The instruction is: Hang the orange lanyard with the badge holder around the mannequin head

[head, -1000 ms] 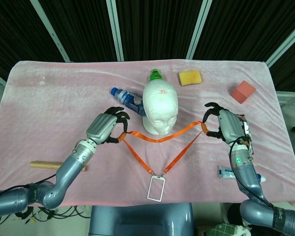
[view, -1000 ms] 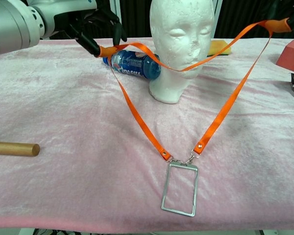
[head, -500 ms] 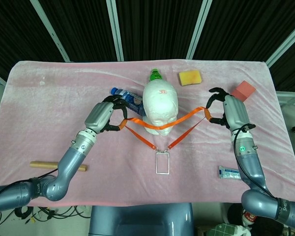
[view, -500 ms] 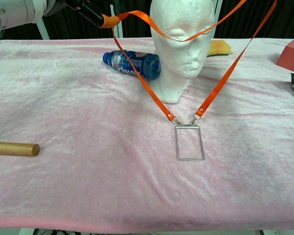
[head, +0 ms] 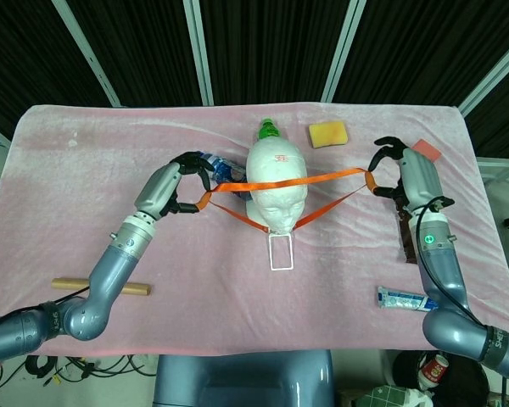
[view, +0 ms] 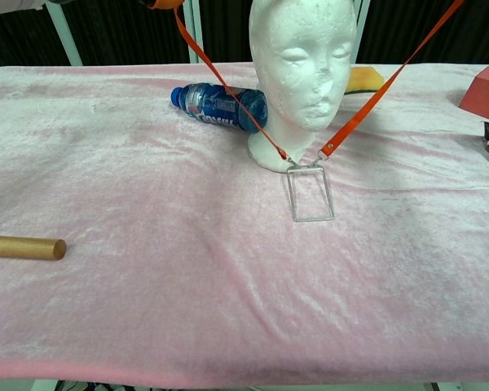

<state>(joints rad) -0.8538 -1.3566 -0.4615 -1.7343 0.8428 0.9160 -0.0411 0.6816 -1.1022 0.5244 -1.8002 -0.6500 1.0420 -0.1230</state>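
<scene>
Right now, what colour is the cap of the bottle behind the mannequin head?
Green; the bottle cap shows best in the head view.

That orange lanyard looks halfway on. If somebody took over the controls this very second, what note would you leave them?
Left hand pinches one side of the orange lanyard; right hand pinches the other, spreading the loop wide.
The top strap crosses the mannequin head at forehead height; whether it has passed over the crown is unclear.
The badge holder hangs in the air just in front of the head.
Done: lanyard lifted and opened.
Left: carry the strap over and behind the head, lower, release.
</scene>
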